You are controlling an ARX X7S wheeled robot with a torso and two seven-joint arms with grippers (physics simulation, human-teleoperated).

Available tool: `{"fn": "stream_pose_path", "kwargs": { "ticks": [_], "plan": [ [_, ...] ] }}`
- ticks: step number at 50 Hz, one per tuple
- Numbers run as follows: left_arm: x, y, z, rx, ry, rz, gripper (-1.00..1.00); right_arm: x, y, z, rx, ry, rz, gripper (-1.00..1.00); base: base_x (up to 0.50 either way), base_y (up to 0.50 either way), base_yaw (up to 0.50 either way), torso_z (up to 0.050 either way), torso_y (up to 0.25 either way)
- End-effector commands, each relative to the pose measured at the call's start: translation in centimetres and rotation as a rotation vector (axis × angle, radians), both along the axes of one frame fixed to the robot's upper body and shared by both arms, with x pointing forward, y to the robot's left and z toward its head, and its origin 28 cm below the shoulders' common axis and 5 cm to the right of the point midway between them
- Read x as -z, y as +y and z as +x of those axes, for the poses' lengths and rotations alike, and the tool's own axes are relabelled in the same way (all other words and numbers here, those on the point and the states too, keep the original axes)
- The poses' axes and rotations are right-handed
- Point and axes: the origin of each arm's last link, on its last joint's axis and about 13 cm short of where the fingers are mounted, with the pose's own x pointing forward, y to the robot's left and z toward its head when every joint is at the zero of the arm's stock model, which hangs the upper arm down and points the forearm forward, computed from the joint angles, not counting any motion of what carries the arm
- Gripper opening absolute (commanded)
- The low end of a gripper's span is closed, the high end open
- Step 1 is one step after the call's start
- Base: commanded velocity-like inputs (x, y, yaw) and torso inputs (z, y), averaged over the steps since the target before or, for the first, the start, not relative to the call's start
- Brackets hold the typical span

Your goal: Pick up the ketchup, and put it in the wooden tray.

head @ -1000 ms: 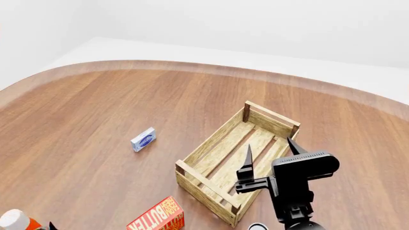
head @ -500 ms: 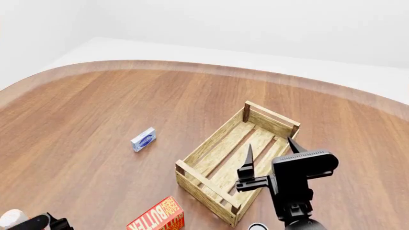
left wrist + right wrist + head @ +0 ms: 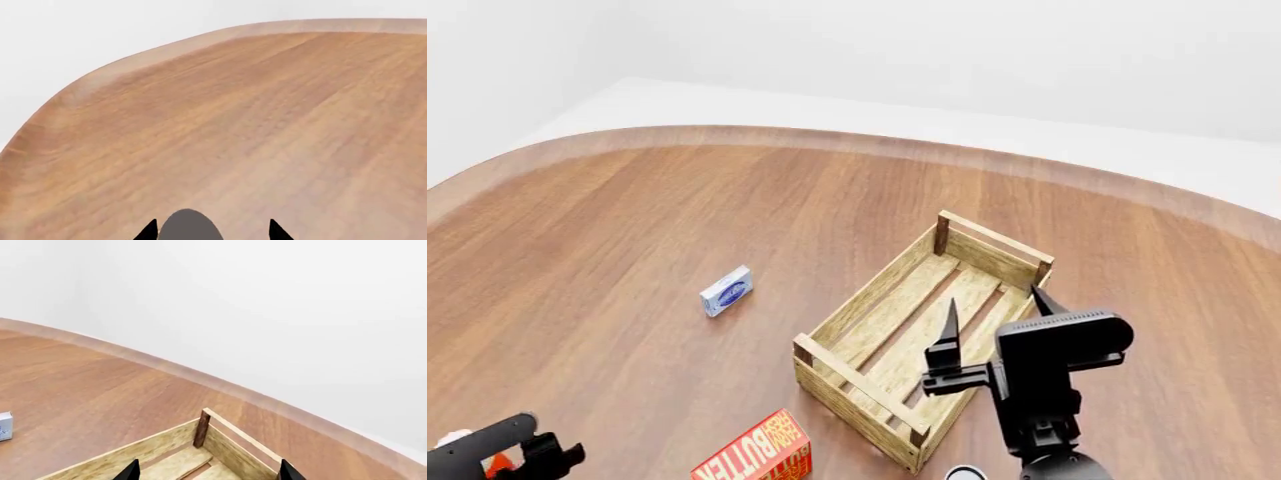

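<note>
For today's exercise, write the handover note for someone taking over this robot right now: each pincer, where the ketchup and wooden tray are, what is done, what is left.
Left pincer: tips apart, a rounded grey shape between them; whether it grips cannot be told.
Right pincer: open, empty, hanging over the wooden tray.
Ketchup: at the table's near left edge, mostly hidden under the left arm; not in the tray.
Tray: empty, right of centre, beside the butter box.
Done: left arm is at the bottle.
Left: secure it, lift, carry across, set it inside.

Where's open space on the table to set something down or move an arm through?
Bare wood left of and beyond the small blue box, up to the table edge. Wooden tray floor empty. Crowded near edge: butter box, right gripper.
</note>
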Motion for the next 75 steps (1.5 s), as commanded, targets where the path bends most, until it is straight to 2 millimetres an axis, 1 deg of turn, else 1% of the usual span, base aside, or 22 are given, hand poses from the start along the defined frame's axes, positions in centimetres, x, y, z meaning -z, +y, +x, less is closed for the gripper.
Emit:
{"fn": "stream_pose_path", "kwargs": {
  "ticks": [1, 10, 14, 16, 19, 25, 29, 33, 36, 38, 42, 49, 54, 58, 62, 67, 75],
  "plan": [
    [0.3, 0.4, 1.7, -0.005, -0.01, -0.008, -1.0, 0.0, -0.1, 0.1, 0.014, 0.003, 0.001, 1.0, 0.0, 0.0, 0.0, 0.0, 0.0],
    [-0.4, 0.4, 1.9, 0.003, -0.043, 0.007, -1.0, 0.0, -0.2, 0.0, 0.021, 0.001, 0.004, 1.0, 0.0, 0.0, 0.0, 0.0, 0.0],
    [-1.2, 0.1, 2.1, 0.027, -0.068, 0.023, -1.0, -0.2, -0.3, -0.1, 0.026, -0.004, 0.01, 1.0, 0.0, 0.0, 0.0, 0.0, 0.0],
    [-1.9, -0.1, 2.3, 0.048, -0.085, 0.031, -1.0, -0.3, -0.4, -0.2, 0.029, -0.007, 0.014, 1.0, 0.0, 0.0, 0.0, 0.0, 0.0],
    [-3.4, -0.7, 3.2, 0.109, -0.113, 0.052, -1.0, -0.5, -0.6, -0.3, 0.04, -0.014, 0.02, 1.0, 0.0, 0.0, 0.0, 0.0, 0.0],
    [-6.9, -2.2, 5.8, 0.234, -0.175, 0.089, -1.0, -1.1, -1.1, -0.6, 0.067, -0.036, 0.032, 1.0, 0.0, 0.0, 0.0, 0.0, 0.0],
    [-9.2, -3.9, 8.7, 0.343, -0.21, 0.126, -1.0, -1.8, -1.6, -1.0, 0.09, -0.053, 0.036, 1.0, 0.0, 0.0, 0.0, 0.0, 0.0],
    [-11.0, -5.7, 10.9, 0.444, -0.231, 0.143, -1.0, -2.3, -2.1, -1.2, 0.112, -0.064, 0.043, 1.0, 0.0, 0.0, 0.0, 0.0, 0.002],
    [-12.1, -7.3, 12.6, 0.525, -0.245, 0.151, -1.0, -2.7, -2.6, -1.3, 0.131, -0.073, 0.047, 1.0, 0.0, 0.0, 0.0, 0.0, 0.0],
    [-12.9, -8.8, 13.9, 0.592, -0.256, 0.143, -1.0, -3.2, -3.0, -1.5, 0.149, -0.081, 0.054, 1.0, 0.0, 0.0, 0.0, 0.0, 0.0],
    [-14.0, -11.2, 16.0, 0.697, -0.27, 0.118, -1.0, -3.8, -3.7, -1.5, 0.173, -0.087, 0.064, 1.0, 0.0, 0.0, 0.0, 0.0, 0.0],
    [-15.1, -15.0, 19.0, 0.835, -0.283, 0.068, -1.0, -4.6, -4.8, -1.4, 0.209, -0.089, 0.1, 1.0, 0.0, 0.0, 0.0, 0.0, 0.0],
    [-16.0, -17.6, 20.6, 0.919, -0.296, 0.029, -1.0, -4.7, -5.4, -1.5, 0.232, -0.089, 0.112, 1.0, 0.0, 0.0, 0.0, 0.0, 0.0],
    [-16.4, -19.5, 21.6, 0.977, -0.306, 0.009, -1.0, -4.7, -5.8, -1.7, 0.242, -0.088, 0.117, 1.0, 0.0, 0.0, 0.0, 0.0, 0.003],
    [-16.7, -21.0, 22.2, 1.021, -0.311, -0.006, -1.0, -4.5, -6.2, -1.8, 0.25, -0.085, 0.122, 1.0, 0.0, 0.0, 0.0, 0.0, 0.0],
    [-16.9, -22.7, 22.0, 1.079, -0.305, -0.035, -1.0, -4.6, -6.6, -2.0, 0.257, -0.089, 0.128, 1.0, 0.0, 0.0, 0.0, 0.0, 0.0],
    [-17.1, -24.3, 21.3, 1.145, -0.279, -0.076, -1.0, -4.5, -7.2, -1.8, 0.27, -0.092, 0.142, 1.0, 0.0, 0.0, 0.0, 0.0, 0.0]
  ]
}}
